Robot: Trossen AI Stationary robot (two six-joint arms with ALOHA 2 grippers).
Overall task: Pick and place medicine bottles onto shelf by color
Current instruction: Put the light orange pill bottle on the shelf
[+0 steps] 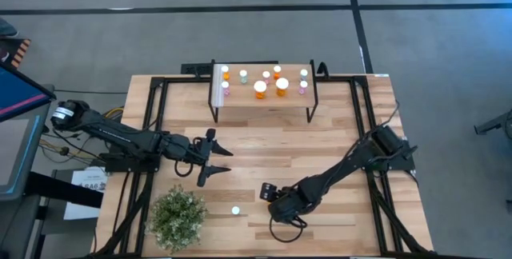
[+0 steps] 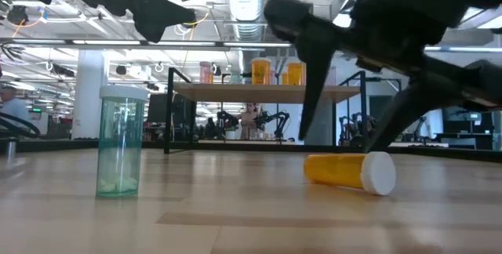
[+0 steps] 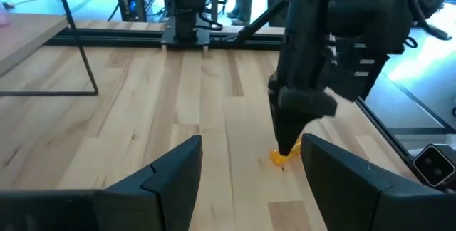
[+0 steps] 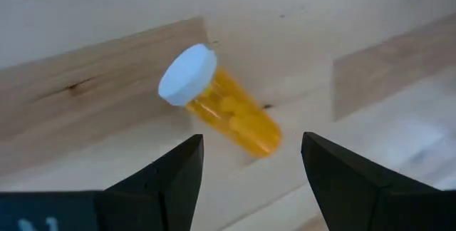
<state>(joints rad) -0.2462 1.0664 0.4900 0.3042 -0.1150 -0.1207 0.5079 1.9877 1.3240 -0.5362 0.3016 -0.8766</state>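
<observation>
- Because the orange bottle (image 4: 222, 112) lies on its side on the desk (image 1: 320, 139), we read the right gripper (image 4: 251, 161) as poised directly above it, fingers parted wider than the bottle's body and holding nothing, with the bottle lying slantwise across the gap between them.
- The white cap (image 4: 187, 74) points away past one finger; a grasp across the body looks to us the likelier intent, since the cap end is wider.
- In the low view the same bottle (image 2: 349, 171) rests flat on the desk, the dark arm reaching down over it.
- The left gripper (image 1: 214, 163) waits to the left of desk centre, fingers (image 3: 167, 181) spread and empty, aimed toward the right arm's work area and clear of it.
- A pale green bottle (image 2: 120, 141) stands upright on the near part of the desk beside the potted plant (image 1: 178, 217), not yet sorted.
- The shelf (image 1: 240, 99) at the far edge already carries rows of bottles, orange ones (image 1: 270, 86) clustered mid-shelf; we judge the fallen orange bottle belongs there.
</observation>
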